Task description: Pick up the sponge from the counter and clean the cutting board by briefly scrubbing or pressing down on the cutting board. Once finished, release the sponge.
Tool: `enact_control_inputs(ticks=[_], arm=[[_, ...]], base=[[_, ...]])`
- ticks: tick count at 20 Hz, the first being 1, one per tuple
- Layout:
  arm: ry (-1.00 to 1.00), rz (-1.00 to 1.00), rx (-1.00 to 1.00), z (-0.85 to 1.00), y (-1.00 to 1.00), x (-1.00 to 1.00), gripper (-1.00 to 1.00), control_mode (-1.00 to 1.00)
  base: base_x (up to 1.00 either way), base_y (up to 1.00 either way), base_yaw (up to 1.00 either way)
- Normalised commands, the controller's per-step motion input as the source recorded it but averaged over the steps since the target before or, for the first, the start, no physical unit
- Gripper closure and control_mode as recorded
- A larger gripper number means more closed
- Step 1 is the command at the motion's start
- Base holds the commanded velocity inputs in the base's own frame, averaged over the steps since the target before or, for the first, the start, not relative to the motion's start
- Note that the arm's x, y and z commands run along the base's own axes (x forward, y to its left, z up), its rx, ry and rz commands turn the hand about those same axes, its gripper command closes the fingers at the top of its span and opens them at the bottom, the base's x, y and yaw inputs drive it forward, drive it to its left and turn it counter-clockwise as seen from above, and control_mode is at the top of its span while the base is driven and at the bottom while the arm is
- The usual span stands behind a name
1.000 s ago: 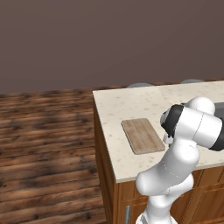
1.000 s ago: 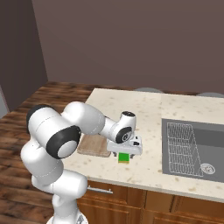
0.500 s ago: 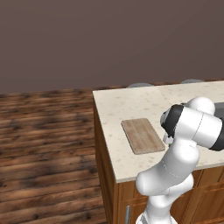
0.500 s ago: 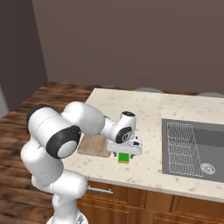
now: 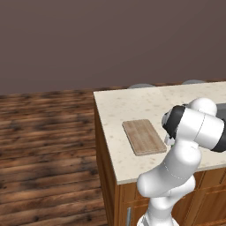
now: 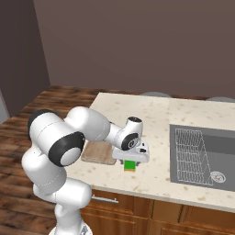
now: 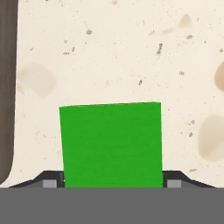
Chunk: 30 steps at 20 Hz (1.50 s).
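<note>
In the right base view the gripper (image 6: 131, 159) sits low over the sponge (image 6: 130, 165), just below centre of the frame, near the front edge of the bench (image 6: 151, 114). The cutting board (image 6: 97, 153) lies left of it, close beside but apart from the sponge, partly covered by the arm. In the left base view the board (image 5: 143, 136) shows in full at centre right, bare.

In the hand view the sponge (image 7: 111, 144) stands at lower centre, its green top facing up, the speckled bench (image 7: 109, 52) behind it, with a dark finger tip (image 7: 49, 180) hugging each lower corner. The jaws straddle the block, the tips right at its sides. Whether they already pinch it I cannot tell; no gap is visible, but no squeeze either.

Risks from here, as a judgement:
- The sponge looks slightly skewed against the tips in the hand view. An uneven pinch may twist it, or let it pop out on the lift.
- It is probably soft, so a shallow hold on the green top layer may slip.
- It lies close to the bench's front edge. A nudge that way could send it to the floor (image 6: 59, 96).
- A low carry leftward may catch the board's rim and shove the board.
</note>
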Motion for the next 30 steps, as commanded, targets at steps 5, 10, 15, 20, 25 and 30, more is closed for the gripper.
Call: enact_control_inputs(ticks=[5,10,15,20,25,30], arm=[[0.00,0.00,0.00,0.00,0.00,0.00,1.00,-1.00],[0.00,0.00,0.00,0.00,0.00,0.00,1.00,-1.00],[0.00,0.00,0.00,0.00,0.00,0.00,1.00,-1.00],[0.00,0.00,0.00,0.00,0.00,0.00,1.00,-1.00],[0.00,0.00,0.00,0.00,0.00,0.00,1.00,-1.00],[0.00,0.00,0.00,0.09,0.00,0.04,1.00,-1.00]], base=[[0.00,0.00,0.00],[0.00,0.00,0.00],[0.00,0.00,0.00],[0.00,0.00,0.00],[0.00,0.00,0.00],[0.00,0.00,0.00]])
